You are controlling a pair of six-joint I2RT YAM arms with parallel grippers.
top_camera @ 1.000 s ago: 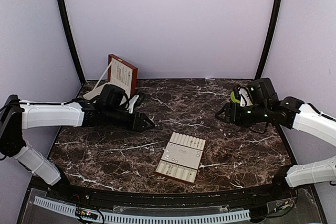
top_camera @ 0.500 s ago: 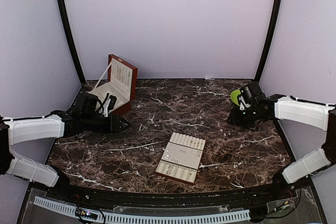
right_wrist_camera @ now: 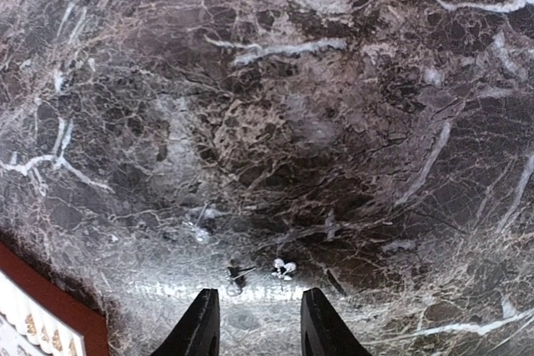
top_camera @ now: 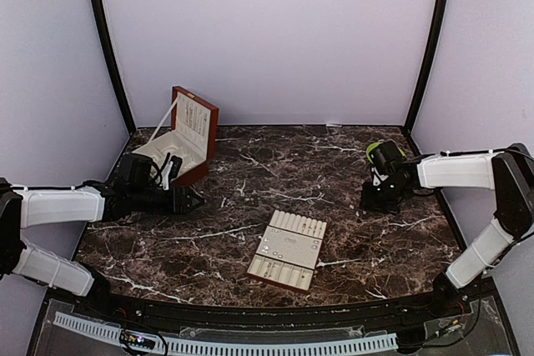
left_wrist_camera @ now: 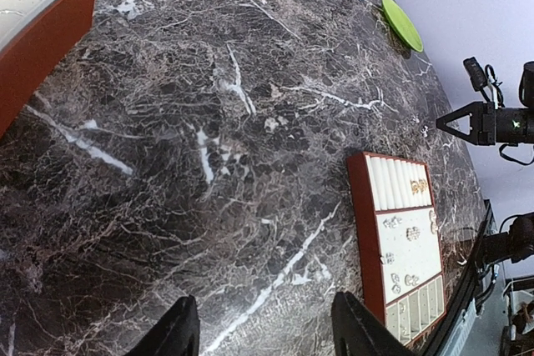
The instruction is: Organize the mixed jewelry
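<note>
Top view: tray [top_camera: 298, 224] placed mid-table, reachable by both arms; open box [top_camera: 188, 135] behind left gripper [top_camera: 190, 199]; right gripper [top_camera: 372, 203] pointed down at the table.

Left wrist: fingers [left_wrist_camera: 179, 335] spread, nothing held; jewelry pieces [left_wrist_camera: 409, 233] lodged in tray compartments.

Right wrist: fingers [right_wrist_camera: 200, 327] apart, empty, a loose piece [right_wrist_camera: 284, 268] just ahead (probably the next pick); nothing is seen in the way.

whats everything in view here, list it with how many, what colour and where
table: one, dark brown marble with white veins, under everything
wooden box: one, red-brown with cream lining, lid open, back left
tray: one, cream with red-brown rim, front centre
jewelry in the tray: several tiny pale pieces, count unclear, in its compartments
loose jewelry: at least one silvery piece, on the table just ahead of the right fingers
disc: one, lime green, back right
left gripper: black, open, empty, near the box
right gripper: black, open, empty, right side
</note>
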